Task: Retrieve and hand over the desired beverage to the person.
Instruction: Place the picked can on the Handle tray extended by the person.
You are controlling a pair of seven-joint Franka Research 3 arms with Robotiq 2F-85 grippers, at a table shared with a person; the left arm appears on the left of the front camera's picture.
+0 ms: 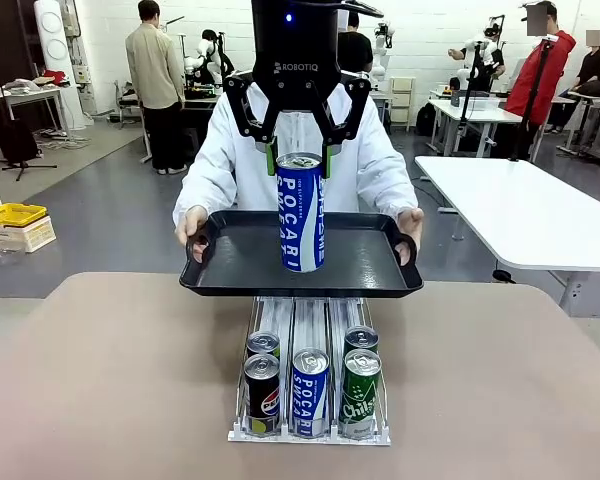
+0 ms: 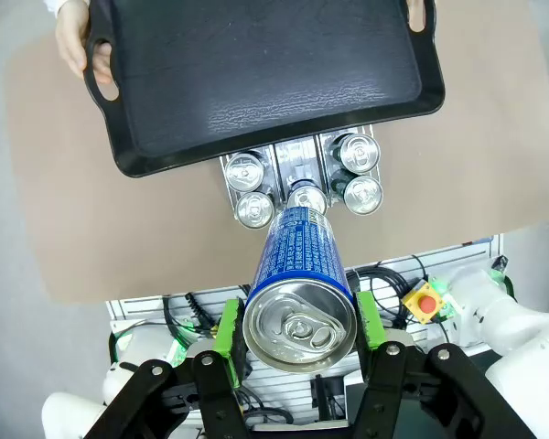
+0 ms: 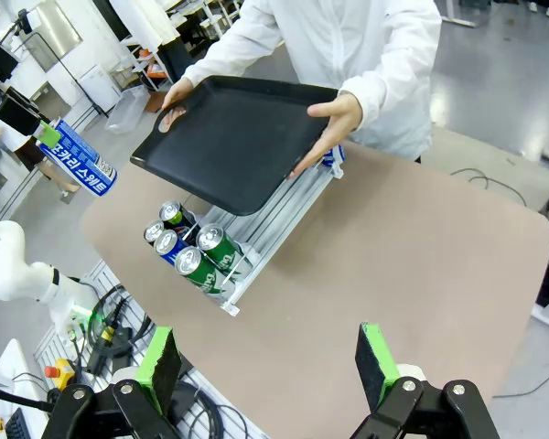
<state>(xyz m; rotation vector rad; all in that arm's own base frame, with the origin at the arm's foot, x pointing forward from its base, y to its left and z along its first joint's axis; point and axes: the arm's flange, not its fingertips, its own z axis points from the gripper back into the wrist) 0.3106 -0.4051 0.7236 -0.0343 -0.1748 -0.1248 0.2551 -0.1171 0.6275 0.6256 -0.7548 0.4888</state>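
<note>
One tall blue-and-white Pocari Sweat can (image 1: 302, 212), upright, clamped near its top between the left fingers (image 1: 271, 160). It hangs in the air above the brown desk (image 1: 100, 380), on the robot's side of the flat black rectangular tray (image 1: 240, 250) and not touching it. The person in a white hooded coat (image 1: 225, 150) holds the tray with both hands. Five more cans (image 1: 358, 395) sit in the pale roller rack (image 1: 310, 438) below. The right fingers (image 3: 160, 366) are apart and empty.
</note>
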